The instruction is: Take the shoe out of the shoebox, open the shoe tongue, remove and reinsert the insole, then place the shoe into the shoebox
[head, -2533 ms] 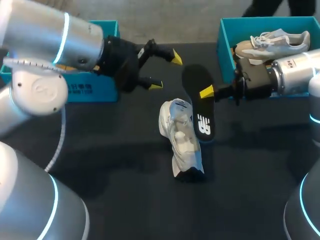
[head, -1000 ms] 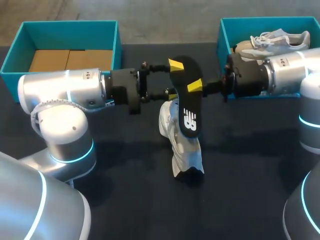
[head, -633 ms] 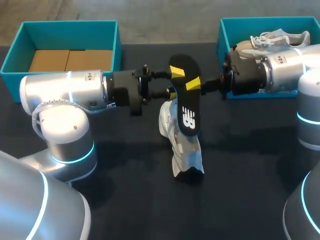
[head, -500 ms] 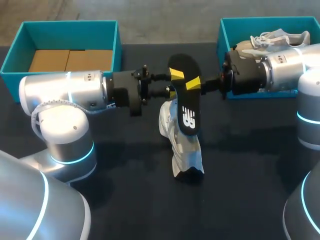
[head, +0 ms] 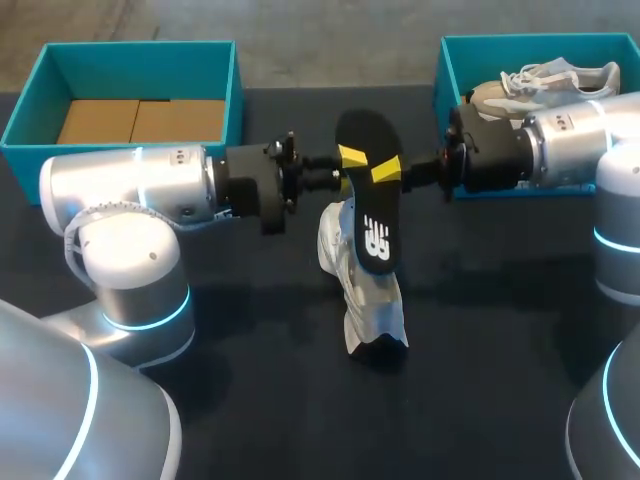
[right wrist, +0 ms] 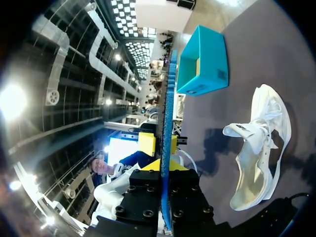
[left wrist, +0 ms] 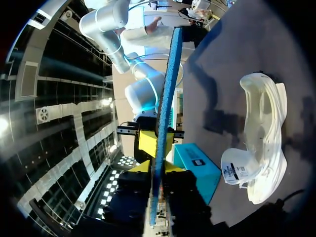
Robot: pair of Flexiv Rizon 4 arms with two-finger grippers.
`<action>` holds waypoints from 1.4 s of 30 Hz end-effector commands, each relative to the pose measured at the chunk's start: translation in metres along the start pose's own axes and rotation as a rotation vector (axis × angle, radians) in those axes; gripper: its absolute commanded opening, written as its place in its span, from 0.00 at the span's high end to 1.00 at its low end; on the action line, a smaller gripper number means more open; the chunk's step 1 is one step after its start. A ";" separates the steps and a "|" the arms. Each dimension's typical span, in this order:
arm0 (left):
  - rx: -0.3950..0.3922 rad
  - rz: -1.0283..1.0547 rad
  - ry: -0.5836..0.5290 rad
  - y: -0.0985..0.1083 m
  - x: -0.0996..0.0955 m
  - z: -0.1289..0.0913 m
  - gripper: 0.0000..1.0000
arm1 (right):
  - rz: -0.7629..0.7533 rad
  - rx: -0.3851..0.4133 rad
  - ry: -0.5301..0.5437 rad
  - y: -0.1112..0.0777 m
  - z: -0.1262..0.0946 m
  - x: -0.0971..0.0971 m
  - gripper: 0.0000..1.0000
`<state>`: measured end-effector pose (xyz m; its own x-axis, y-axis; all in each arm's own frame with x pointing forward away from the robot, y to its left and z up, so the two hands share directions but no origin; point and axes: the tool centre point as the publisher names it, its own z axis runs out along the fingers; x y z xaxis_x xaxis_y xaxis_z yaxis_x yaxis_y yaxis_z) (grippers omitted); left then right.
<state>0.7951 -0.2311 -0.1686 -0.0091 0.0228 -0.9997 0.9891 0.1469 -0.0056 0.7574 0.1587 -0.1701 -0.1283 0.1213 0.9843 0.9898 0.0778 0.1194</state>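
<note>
Just above shoe (head: 370, 300): insole (head: 372, 235) clamped by left tool (head: 347, 168) and right tool (head: 386, 172) (opposite edges), long axis roughly along shoe's.

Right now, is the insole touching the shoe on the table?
Apart. The left wrist view shows the insole edge-on, with bare table between it and the shoe.

Black insole (head: 372, 215), white shoe (head: 370, 300), teal shoebox (head: 140, 68), black table (head: 480, 350)

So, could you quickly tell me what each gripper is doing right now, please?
Left gripper: closed on the insole.
Right gripper: closed on the same insole, from the opposite side.
</note>
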 end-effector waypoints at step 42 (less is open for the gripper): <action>0.070 -0.567 0.065 -0.046 0.011 -0.026 1.00 | -0.691 0.028 -0.394 -0.027 -0.053 -0.006 0.00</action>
<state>0.7523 -0.2161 -0.1809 -0.5421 0.0371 -0.8395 0.8390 0.0797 -0.5383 0.7355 0.1031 -0.1836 -0.7009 0.3707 0.6094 0.7049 0.2295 0.6711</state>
